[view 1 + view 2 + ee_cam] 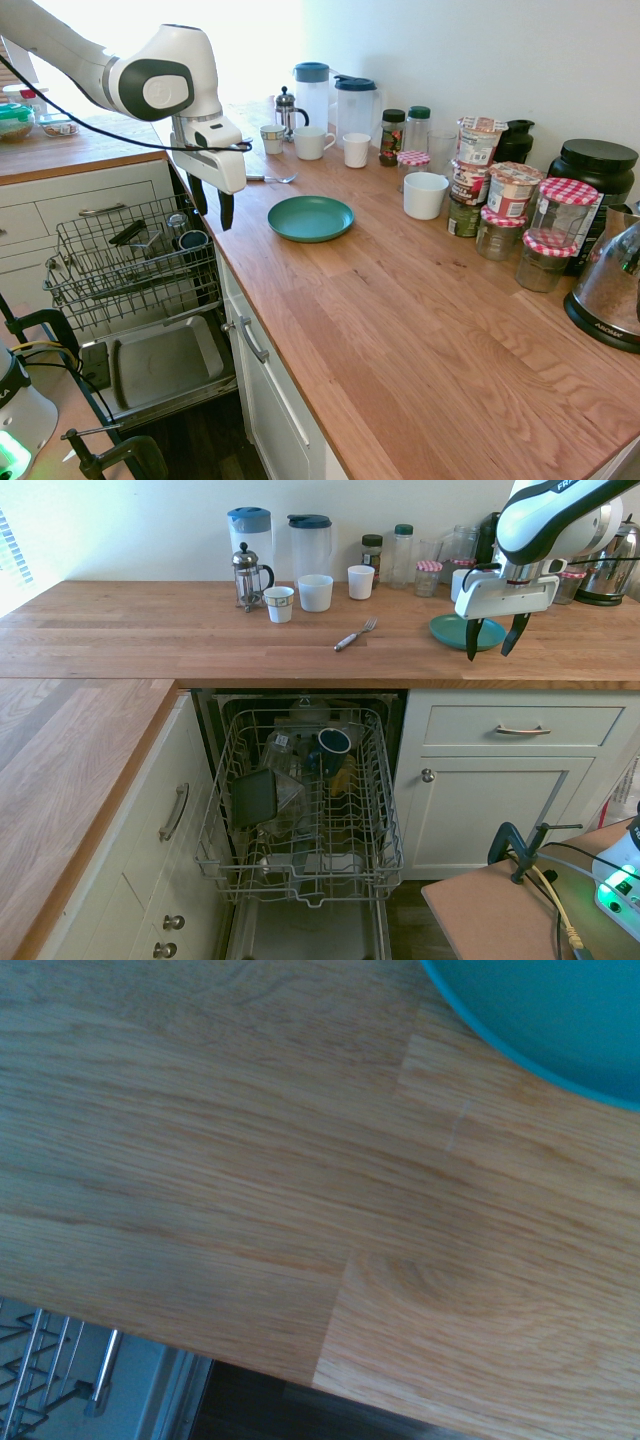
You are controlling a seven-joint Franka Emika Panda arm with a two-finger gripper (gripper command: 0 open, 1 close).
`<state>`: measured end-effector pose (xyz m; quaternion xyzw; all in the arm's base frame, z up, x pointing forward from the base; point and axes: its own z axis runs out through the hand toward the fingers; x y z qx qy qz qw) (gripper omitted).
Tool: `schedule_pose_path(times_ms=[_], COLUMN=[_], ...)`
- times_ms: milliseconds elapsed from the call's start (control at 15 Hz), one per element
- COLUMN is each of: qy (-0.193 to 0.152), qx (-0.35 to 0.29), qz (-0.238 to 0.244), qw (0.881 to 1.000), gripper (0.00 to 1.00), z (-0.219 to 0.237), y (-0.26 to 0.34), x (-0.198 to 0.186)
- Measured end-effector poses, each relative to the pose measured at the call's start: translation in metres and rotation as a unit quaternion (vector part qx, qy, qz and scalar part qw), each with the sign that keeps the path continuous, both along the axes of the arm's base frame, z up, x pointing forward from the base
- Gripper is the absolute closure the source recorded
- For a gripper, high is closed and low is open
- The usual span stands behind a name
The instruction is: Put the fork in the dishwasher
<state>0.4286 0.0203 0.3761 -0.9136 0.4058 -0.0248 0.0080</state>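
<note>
The fork [355, 635] lies flat on the wooden counter, silver with a pale handle, in front of the mugs; in the first exterior view the fork [275, 179] is partly hidden behind the gripper's body. My gripper [489, 652] hangs open and empty above the counter's front edge, to the right of the fork and next to a teal plate [447, 633]. The same gripper [214, 218] points straight down. Below the counter the dishwasher [300, 895] stands open, with its wire rack [75, 300] pulled out and the steel door [165, 360] dropped.
Mugs [315, 592], a French press [247, 577] and two jugs [309, 545] stand behind the fork. Jars [510, 200], a white cup [425, 195] and a kettle [610, 290] crowd the counter's far side. The rack holds a blue mug [333, 742] and other dishes. The plate's rim [560, 1020] shows in the wrist view.
</note>
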Motion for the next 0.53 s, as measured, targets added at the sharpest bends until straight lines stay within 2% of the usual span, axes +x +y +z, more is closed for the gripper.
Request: schedule_pose_path(times_ms=[267, 533], qy=[-0.004, -0.019], qx=[-0.001, 0.006], qz=[-0.015, -0.071], qw=[1.000, 0.997], gripper=[0.00, 0.00], z=[0.004, 0.027], y=[0.009, 0.065], x=[0.003, 0.019])
